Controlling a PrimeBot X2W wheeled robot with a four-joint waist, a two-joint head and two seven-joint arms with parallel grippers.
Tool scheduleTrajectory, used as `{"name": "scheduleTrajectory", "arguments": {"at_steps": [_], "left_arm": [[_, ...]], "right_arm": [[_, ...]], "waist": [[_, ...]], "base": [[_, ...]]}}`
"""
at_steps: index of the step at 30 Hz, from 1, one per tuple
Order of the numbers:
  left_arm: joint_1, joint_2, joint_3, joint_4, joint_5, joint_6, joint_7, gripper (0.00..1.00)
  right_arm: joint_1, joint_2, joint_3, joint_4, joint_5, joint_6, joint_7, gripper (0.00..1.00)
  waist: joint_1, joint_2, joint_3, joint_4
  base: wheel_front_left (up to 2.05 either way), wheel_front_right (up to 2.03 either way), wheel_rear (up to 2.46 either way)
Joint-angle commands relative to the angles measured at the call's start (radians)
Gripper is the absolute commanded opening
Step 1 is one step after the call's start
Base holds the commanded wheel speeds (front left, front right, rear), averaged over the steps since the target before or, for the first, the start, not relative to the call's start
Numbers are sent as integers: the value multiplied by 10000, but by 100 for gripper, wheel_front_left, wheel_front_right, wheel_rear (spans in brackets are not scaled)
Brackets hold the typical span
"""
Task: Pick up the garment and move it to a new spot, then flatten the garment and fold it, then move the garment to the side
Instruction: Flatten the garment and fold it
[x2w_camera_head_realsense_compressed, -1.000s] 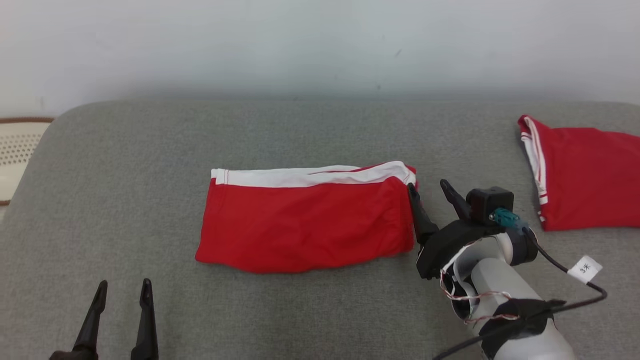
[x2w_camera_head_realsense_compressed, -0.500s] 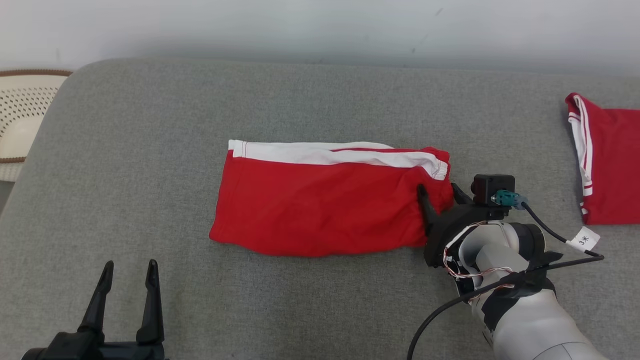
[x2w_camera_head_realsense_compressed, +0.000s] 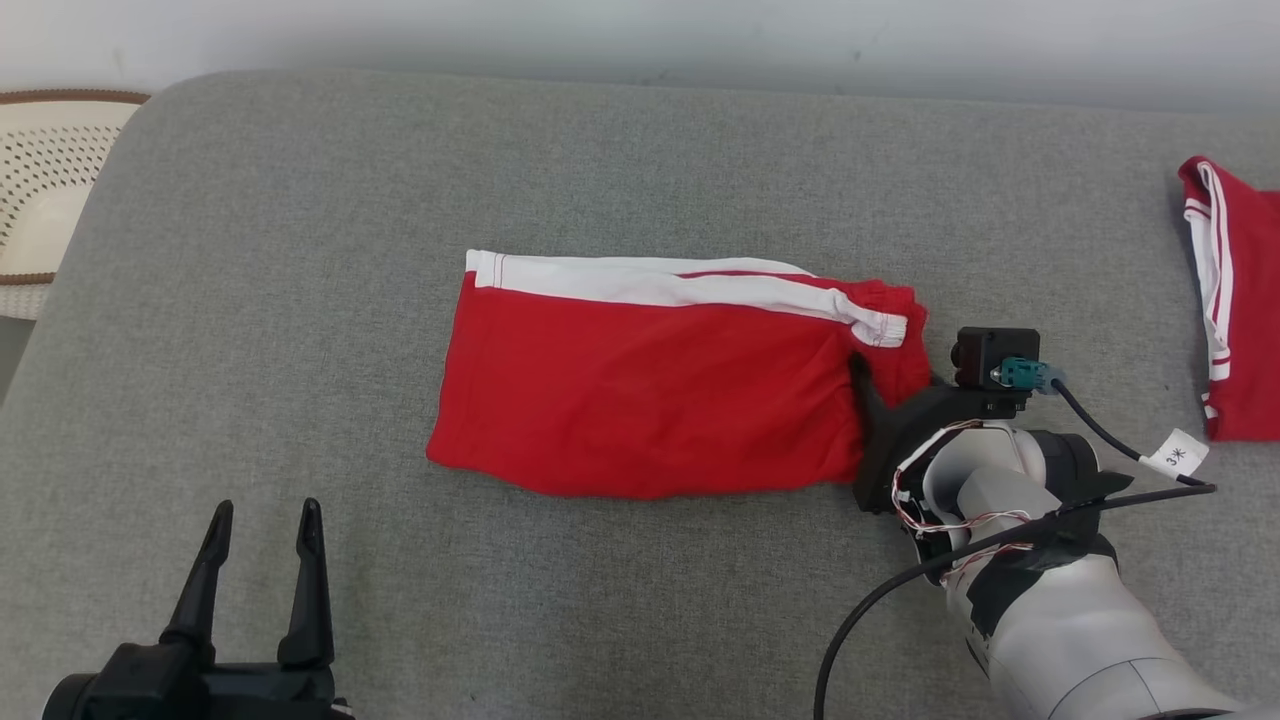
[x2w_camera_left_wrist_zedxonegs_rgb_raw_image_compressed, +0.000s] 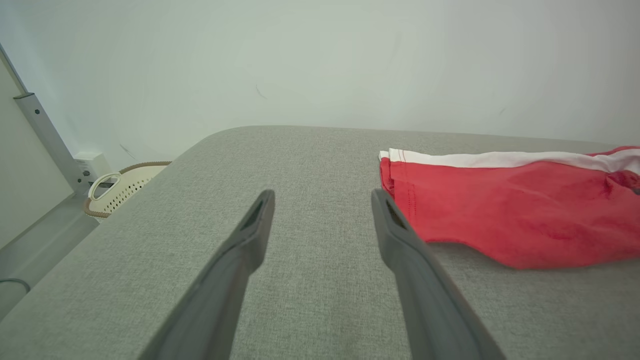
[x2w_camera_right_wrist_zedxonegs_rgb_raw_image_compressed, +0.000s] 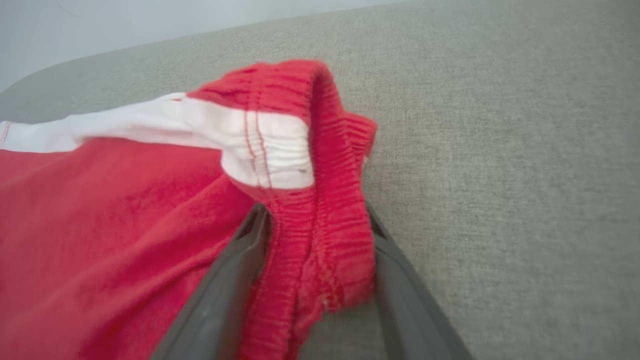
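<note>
The grey fabric-covered worktop (x2w_camera_head_realsense_compressed: 640, 150) carries the red garment (x2w_camera_head_realsense_compressed: 650, 400), folded into a long rectangle with a white band along its far edge, lying near the middle. The pale right forearm (x2w_camera_head_realsense_compressed: 1060, 620) reaches in from the garment's near right, wrist angled toward its right end. There the right gripper (x2w_camera_right_wrist_zedxonegs_rgb_raw_image_compressed: 315, 215) straddles the gathered red waistband (x2w_camera_right_wrist_zedxonegs_rgb_raw_image_compressed: 325, 235): its jaws stand wide apart, with bunched elastic cloth between them brushing both fingers. A second red garment (x2w_camera_head_realsense_compressed: 1240, 330) lies well right of the first, a perforated cream basket (x2w_camera_head_realsense_compressed: 50, 190) far to its left. The left gripper (x2w_camera_head_realsense_compressed: 266, 505) hovers low, near-left of the garment, jaws spread and empty.
</note>
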Motion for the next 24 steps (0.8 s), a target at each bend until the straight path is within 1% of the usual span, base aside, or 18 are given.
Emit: {"name": "scheduleTrajectory", "arguments": {"at_steps": [1, 4, 11, 14, 19, 24], "left_arm": [[-61, -22, -2, 46, 54, -21, -35, 100], [-30, -28, 33, 94, 70, 12, -35, 100], [177, -30, 201, 276, 112, -41, -35, 100], [266, -38, 211, 274, 114, -44, -35, 100], [521, -55, 236, 237, 143, -29, -35, 100], [692, -71, 230, 209, 128, -51, -35, 100]], "right_arm": [[136, 120, 80, 129, 47, 0, 61, 0], [181, 118, 187, 135, 144, 0, -31, 0], [442, 26, 487, -187, 608, -2, -328, 0], [579, -124, 669, -306, 803, -2, -342, 0], [798, -616, 1161, -612, 1212, -2, -350, 0], [895, -901, 1700, -1014, 1834, -2, -17, 0]], "waist": [[-1, -1, 30, 35], [-1, -1, 7, 4], [-1, -1, -477, -361], [-1, -1, -645, -471], [-1, -1, -1002, -772], [-1, -1, -1166, -988]], "base": [[0, 0, 0], [0, 0, 0], [0, 0, 0], [0, 0, 0], [0, 0, 0], [0, 0, 0]]}}
